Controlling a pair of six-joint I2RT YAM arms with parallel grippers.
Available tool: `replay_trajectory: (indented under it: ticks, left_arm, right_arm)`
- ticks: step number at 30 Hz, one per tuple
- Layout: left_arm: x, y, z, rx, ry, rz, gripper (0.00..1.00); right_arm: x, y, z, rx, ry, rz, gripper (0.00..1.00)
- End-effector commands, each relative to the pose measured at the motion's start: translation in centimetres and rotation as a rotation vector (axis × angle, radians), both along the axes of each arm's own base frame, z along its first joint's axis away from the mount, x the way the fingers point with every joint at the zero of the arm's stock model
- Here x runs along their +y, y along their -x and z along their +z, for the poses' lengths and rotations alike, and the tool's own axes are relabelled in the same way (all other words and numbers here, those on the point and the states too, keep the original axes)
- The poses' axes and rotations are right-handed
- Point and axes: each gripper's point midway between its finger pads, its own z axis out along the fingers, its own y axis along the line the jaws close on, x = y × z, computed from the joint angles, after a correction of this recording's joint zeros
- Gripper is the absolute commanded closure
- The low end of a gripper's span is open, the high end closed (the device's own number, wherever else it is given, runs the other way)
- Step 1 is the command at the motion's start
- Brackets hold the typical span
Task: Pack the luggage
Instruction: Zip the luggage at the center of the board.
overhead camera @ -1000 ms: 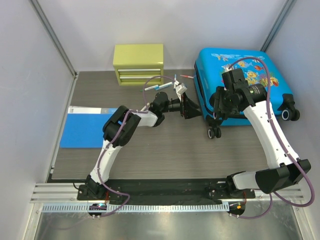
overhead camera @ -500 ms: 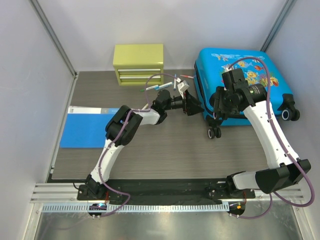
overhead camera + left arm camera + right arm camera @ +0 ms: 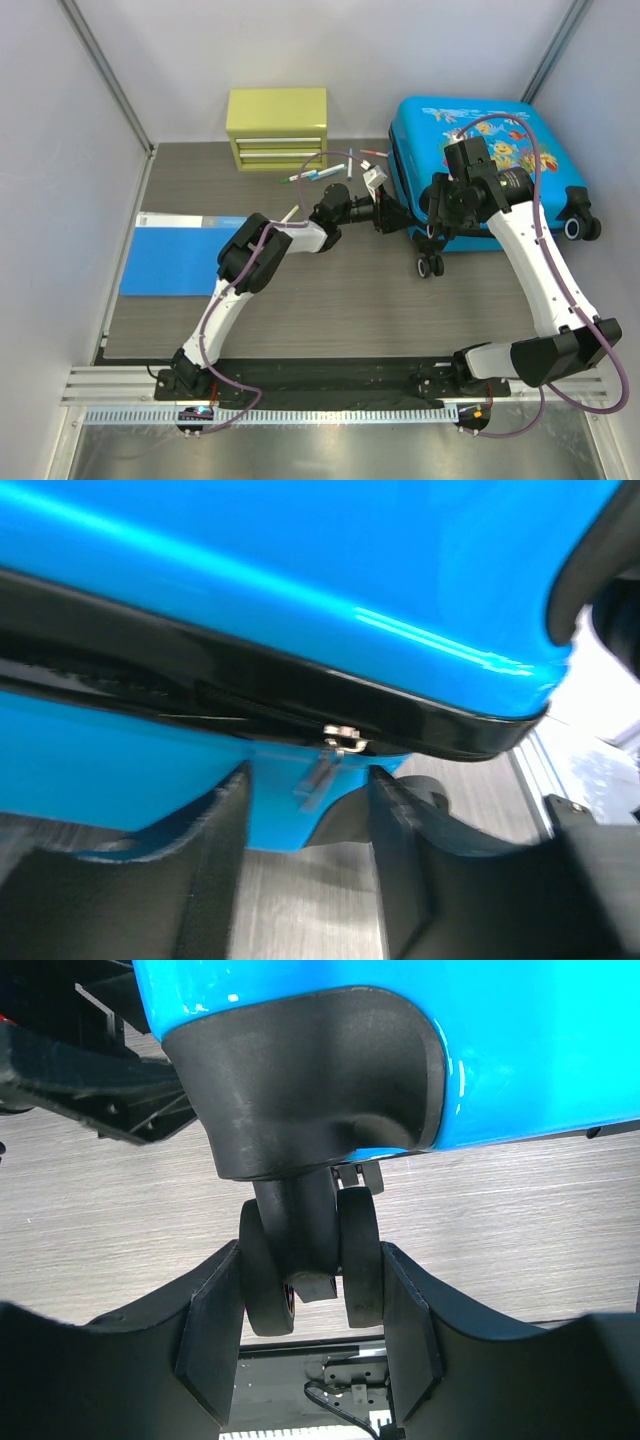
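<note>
The luggage (image 3: pixel 480 130) lies flat at the back right, bright blue with a fish print, closed along its black zipper band (image 3: pixel 150 670). My left gripper (image 3: pixel 393 214) is at its left edge. In the left wrist view my left gripper (image 3: pixel 308 795) is open, and the small metal zipper pull (image 3: pixel 322 773) hangs between the fingers, touching neither. My right gripper (image 3: pixel 444 222) reaches down to the near-left corner. In the right wrist view it (image 3: pixel 308 1265) is shut on the black double wheel (image 3: pixel 360 1260), with both pads against the wheel's sides.
A yellow-green drawer box (image 3: pixel 277 128) stands at the back. A flat blue folder (image 3: pixel 170 255) lies at the left edge of the mat. A few pens (image 3: pixel 318 175) lie between the box and the luggage. Grey walls close in on both sides.
My left gripper has moved right, up to the luggage's edge, and its jaws have narrowed around the zipper pull. The right arm and the luggage have stayed put.
</note>
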Motion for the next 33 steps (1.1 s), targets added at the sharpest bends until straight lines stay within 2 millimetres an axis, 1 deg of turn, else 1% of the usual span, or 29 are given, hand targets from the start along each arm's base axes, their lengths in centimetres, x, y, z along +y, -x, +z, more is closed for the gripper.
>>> replay_trajectory:
  ticks: [1, 2, 4, 5, 6, 8, 9, 10, 11, 12, 15, 17, 19, 20, 22, 24, 28, 30, 33]
  left_arm:
    - [-1.0, -0.9, 2.2, -0.053, 0.037, 0.052, 0.55]
    - [-1.2, -0.9, 2.2, -0.051, 0.037, 0.059, 0.58]
    - [-1.4, -1.3, 2.2, -0.048, 0.036, 0.082, 0.68]
    - [-1.4, -1.4, 2.3, -0.049, 0.038, 0.088, 0.72]
    - [-1.4, -1.6, 2.4, -0.048, 0.039, 0.094, 0.80]
    - [-1.4, -1.8, 2.7, -0.044, 0.044, 0.110, 0.89]
    - [-1.4, -1.8, 2.8, -0.043, 0.044, 0.113, 0.97]
    - [-1.4, -1.8, 2.9, -0.042, 0.046, 0.116, 1.00]
    - [-1.3, -1.8, 2.8, -0.041, 0.045, 0.116, 1.00]
    - [-1.4, -1.7, 3.1, -0.043, 0.047, 0.114, 1.00]
    - [-1.3, -1.4, 3.1, -0.041, 0.045, 0.106, 1.00]
    - [-1.3, -1.1, 2.9, -0.040, 0.041, 0.101, 1.00]
    - [-1.3, -0.7, 3.2, -0.047, 0.042, 0.091, 1.00]
    - [-1.4, -0.3, 2.8, -0.050, 0.033, 0.086, 1.00]
    - [-1.4, 0.2, 3.0, -0.059, 0.029, 0.080, 1.00]
    - [-1.4, 0.8, 2.3, -0.063, 0.014, 0.074, 1.00]
    - [-1.3, 2.0, 1.9, -0.077, -0.004, 0.067, 1.00]
    - [-1.4, 2.5, 2.3, -0.087, -0.003, 0.059, 1.00]
    - [-1.6, 3.2, 2.6, -0.093, -0.001, 0.047, 1.00]
  right_arm:
    - [-0.8, -3.4, 6.5, -0.301, -0.052, -0.099, 0.99]
    - [-0.8, -3.4, 6.5, -0.301, -0.053, -0.101, 0.99]
    - [-0.9, -3.3, 6.5, -0.300, -0.048, -0.103, 0.99]
    - [-1.2, -3.3, 6.5, -0.302, -0.033, -0.115, 0.99]
    - [-1.5, -3.3, 6.3, -0.299, -0.015, -0.115, 0.99]
    - [-2.0, -3.2, 6.2, -0.302, 0.014, -0.118, 0.99]
    - [-2.2, -3.4, 6.5, -0.316, 0.026, -0.118, 0.99]
    - [-2.4, -3.5, 6.8, -0.326, 0.046, -0.110, 0.99]
    - [-2.7, -3.7, 7.1, -0.337, 0.064, -0.113, 0.99]
    - [-2.9, -4.0, 8.2, -0.364, 0.073, -0.116, 0.99]
    - [-3.3, -4.6, 9.0, -0.375, 0.112, -0.106, 0.99]
    - [-3.4, -4.7, 8.8, -0.372, 0.121, -0.102, 0.99]
    - [-3.3, -4.9, 8.3, -0.366, 0.122, -0.103, 0.99]
    - [-3.4, -4.9, 8.4, -0.369, 0.124, -0.104, 0.99]
    - [-3.5, -5.1, 8.4, -0.379, 0.136, -0.110, 0.99]
    - [-3.6, -5.4, 8.4, -0.377, 0.142, -0.109, 0.99]
    - [-3.7, -5.7, 8.1, -0.378, 0.143, -0.130, 0.99]
    - [-3.7, -5.8, 8.0, -0.385, 0.139, -0.141, 0.99]
    - [-3.8, -6.0, 8.8, -0.415, 0.136, -0.151, 0.99]
